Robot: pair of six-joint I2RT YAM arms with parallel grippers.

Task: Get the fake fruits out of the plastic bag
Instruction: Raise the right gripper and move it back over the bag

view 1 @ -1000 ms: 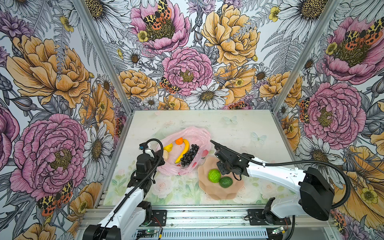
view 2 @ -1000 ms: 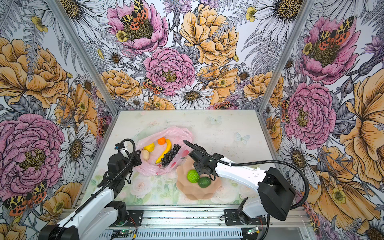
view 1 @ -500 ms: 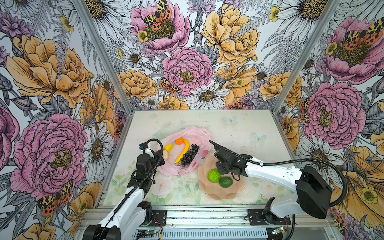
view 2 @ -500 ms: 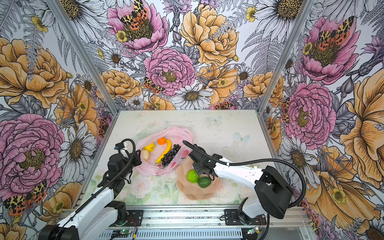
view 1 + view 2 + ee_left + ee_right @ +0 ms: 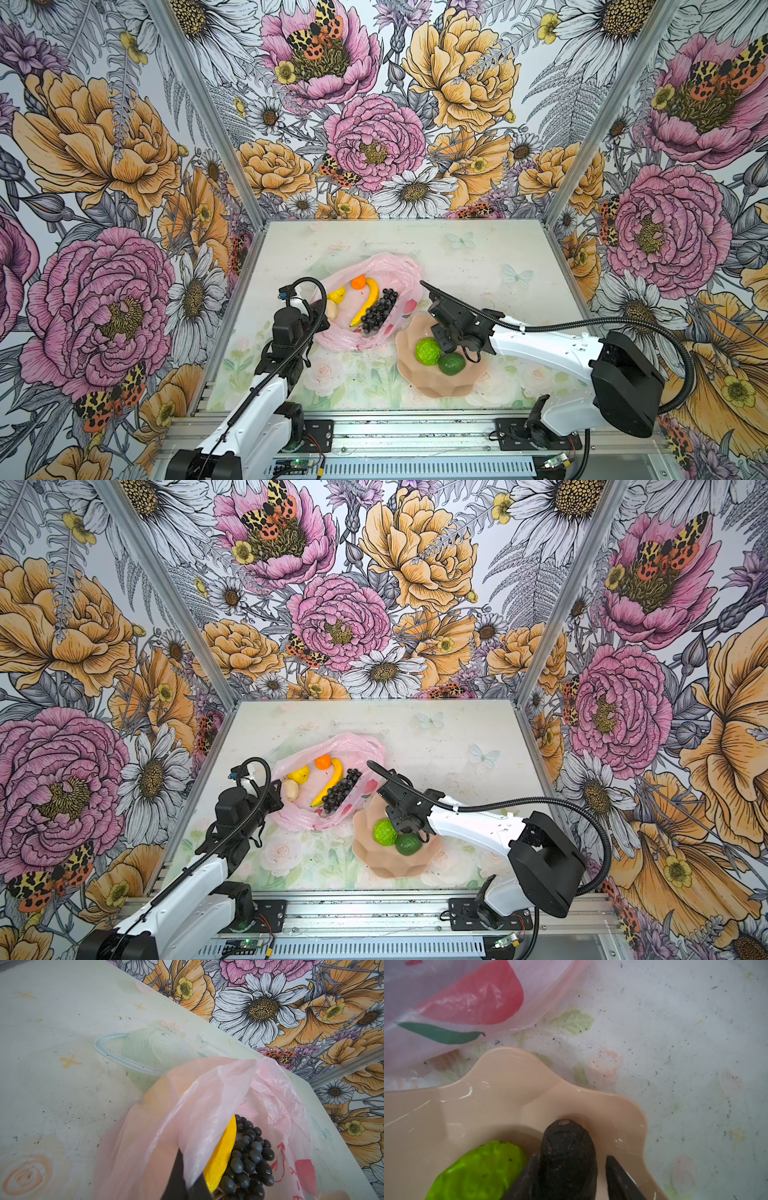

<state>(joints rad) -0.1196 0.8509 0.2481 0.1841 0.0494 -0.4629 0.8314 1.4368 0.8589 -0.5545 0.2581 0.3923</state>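
Fruits lie in two places. The smooth dark green fruit (image 5: 452,363) and the bumpy lime-green citrus (image 5: 428,351) rest side by side, touching, on the peach scalloped plate (image 5: 440,386). The banana (image 5: 365,301), grape bunch (image 5: 376,309), orange (image 5: 358,281), lemon (image 5: 336,294) and whitish lump (image 5: 331,309) are still inside the plastic bag (image 5: 399,270), which lies open on the table (image 5: 478,257) just beyond the plate.

What has just changed is the right gripper (image 5: 572,1157): its jaws have spread around a third, blackish fruit. In the right wrist view one finger is still against the fruit, while a clear gap shows beside the other. The blackish fruit is down on the plate, so it looks set down and released rather than carried. That would make three fruits out and five to go.

The left gripper (image 5: 187,1180) is fully closed, pinching the near edge of the bag's thin pink film, which holds the mouth open over the banana and grapes. The right arm likely needs to lift clear and go back into the bag.
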